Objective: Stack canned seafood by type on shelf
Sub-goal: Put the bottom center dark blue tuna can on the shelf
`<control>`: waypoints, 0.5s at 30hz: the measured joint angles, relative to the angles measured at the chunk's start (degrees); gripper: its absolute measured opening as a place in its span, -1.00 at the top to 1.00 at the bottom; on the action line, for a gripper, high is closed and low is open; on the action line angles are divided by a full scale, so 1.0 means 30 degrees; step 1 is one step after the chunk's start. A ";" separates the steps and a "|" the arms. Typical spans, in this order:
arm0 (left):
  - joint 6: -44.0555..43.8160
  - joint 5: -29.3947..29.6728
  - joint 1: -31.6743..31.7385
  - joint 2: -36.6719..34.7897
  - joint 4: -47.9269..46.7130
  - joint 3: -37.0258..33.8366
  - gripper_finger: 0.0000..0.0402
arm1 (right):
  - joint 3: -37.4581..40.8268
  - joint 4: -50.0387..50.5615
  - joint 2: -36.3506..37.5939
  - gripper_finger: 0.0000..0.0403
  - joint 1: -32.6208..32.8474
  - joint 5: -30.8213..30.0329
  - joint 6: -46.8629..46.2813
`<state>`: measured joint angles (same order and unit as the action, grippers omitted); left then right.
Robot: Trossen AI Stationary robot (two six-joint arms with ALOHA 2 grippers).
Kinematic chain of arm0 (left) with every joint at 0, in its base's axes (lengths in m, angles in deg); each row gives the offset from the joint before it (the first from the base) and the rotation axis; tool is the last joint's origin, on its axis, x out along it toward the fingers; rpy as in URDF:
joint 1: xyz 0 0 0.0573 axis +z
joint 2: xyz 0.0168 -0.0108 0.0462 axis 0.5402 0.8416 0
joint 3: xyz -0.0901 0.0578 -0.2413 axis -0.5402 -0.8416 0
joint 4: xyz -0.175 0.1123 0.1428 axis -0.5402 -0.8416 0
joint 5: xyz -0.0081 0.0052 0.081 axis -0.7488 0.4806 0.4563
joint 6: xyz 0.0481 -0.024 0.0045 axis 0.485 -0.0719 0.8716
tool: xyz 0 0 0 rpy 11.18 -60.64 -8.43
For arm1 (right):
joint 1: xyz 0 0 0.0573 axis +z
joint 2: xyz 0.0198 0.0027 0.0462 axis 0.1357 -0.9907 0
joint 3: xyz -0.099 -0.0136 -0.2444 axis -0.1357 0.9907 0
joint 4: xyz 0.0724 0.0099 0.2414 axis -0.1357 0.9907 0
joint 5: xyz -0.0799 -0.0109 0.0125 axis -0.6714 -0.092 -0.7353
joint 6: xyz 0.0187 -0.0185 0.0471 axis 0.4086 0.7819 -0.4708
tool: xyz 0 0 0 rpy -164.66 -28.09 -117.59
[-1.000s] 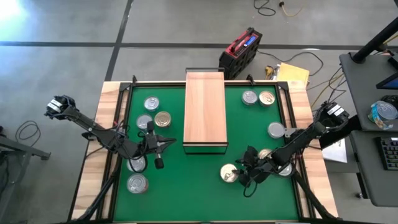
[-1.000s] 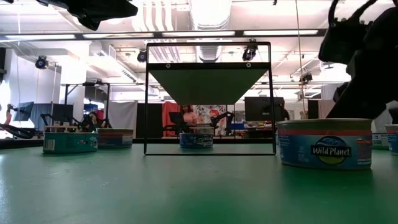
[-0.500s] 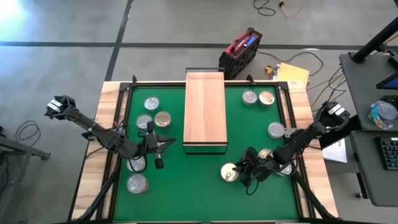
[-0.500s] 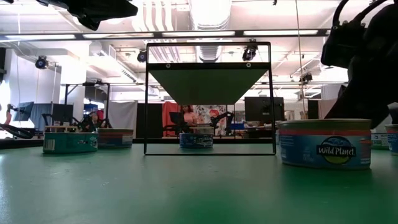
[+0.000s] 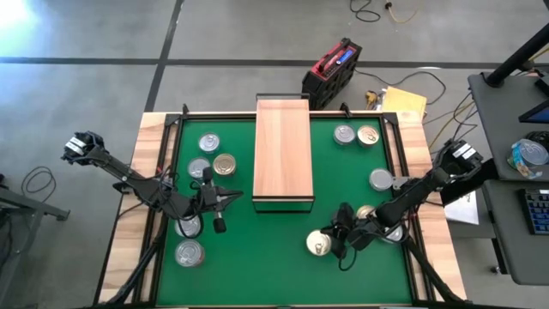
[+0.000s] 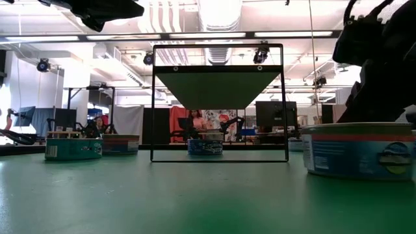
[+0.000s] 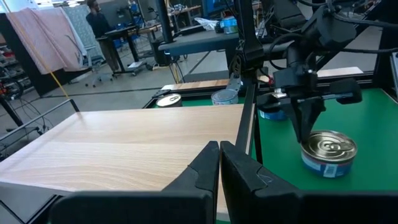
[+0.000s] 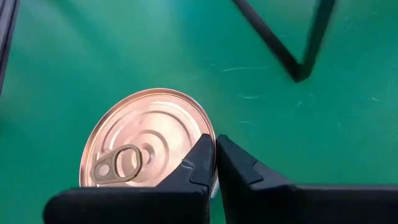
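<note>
Right pincer [image 5: 333,243] has snapped fully closed on nothing since a second ago, tips against the gold-lid tin [image 5: 318,245], nudged toward the bench's right edge. Left pincer [image 5: 230,198] unchanged, closed, beside the shelf [image 5: 282,146].

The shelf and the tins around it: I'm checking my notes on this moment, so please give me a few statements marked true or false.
1. The shelf has no tins on top. True.
2. The right end effector is open wide. False: its fingers are shut, at the rim of the gold-lidded tin.
3. The left end effector holds a tin. False: it is shut on nothing, near the shelf's front corner.
4. Two tins sit side by side on the mat to the shelf's right, near its far end. True.
5. The gold-lidded tin has a pull tab. True.
</note>
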<state>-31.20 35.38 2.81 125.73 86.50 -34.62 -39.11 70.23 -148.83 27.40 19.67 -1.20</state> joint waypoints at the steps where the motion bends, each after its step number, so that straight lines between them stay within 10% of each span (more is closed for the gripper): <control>1: 0.0000 0.0000 -0.0006 0.0000 -0.0007 0.0000 1.00 | -0.0181 0.0205 0.0061 0.96 0.0000 0.0131 0.0251; 15: 0.0000 0.0000 -0.0007 0.0000 -0.0007 0.0000 1.00 | -0.2809 0.4065 0.0226 0.96 0.0008 -0.1325 0.2139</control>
<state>-31.20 35.38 2.78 125.73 86.48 -34.62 -47.54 82.42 -148.15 27.42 15.69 5.22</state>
